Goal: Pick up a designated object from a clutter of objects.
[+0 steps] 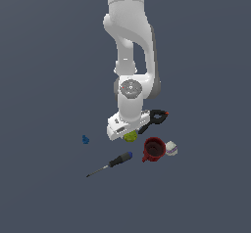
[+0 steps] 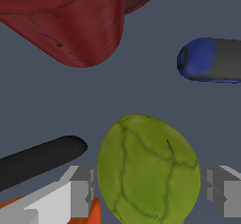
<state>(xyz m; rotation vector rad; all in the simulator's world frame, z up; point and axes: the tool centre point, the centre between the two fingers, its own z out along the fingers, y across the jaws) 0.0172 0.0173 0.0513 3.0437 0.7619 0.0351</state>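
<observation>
No readable writing or brand marks on anything; the small white-and-purple rounded piece (image 1: 171, 149) has purple bands, too small to read as text.

Only container in sight: the dark red glazed mug (image 1: 154, 150), upright w/ its mouth up, inside looks dark and bare as far as the exterior view shows. The white-purple piece sits just beside it on the exterior view's right, touching or nearly so, can't tell which.

The white Panda arm's gripper (image 1: 128, 135) is down low over the clutter. Wrist view: the yellow-green lumpy roundish object w/ dark crack-like veins (image 2: 148, 173) sits btwn the two grey fingertip pads (image 2: 82, 192), a narrow gap visible on each side, so fingers are spread around it and not yet pressing on it. In the exterior view only a sliver of it (image 1: 130, 137) peeks out under the hand, just left of the mug.

Black clamp w/ orange tips (image 1: 156, 117) lies just behind the gripper, to the exterior view's right. Blue-handled screwdriver w/ black grip and thin metal shaft (image 1: 113, 162) lies in front, tip pointing to the exterior view's left. Tiny blue piece (image 1: 85, 139) sits well apart on the left. All on a flat dark grey floor (image 1: 44, 193).
</observation>
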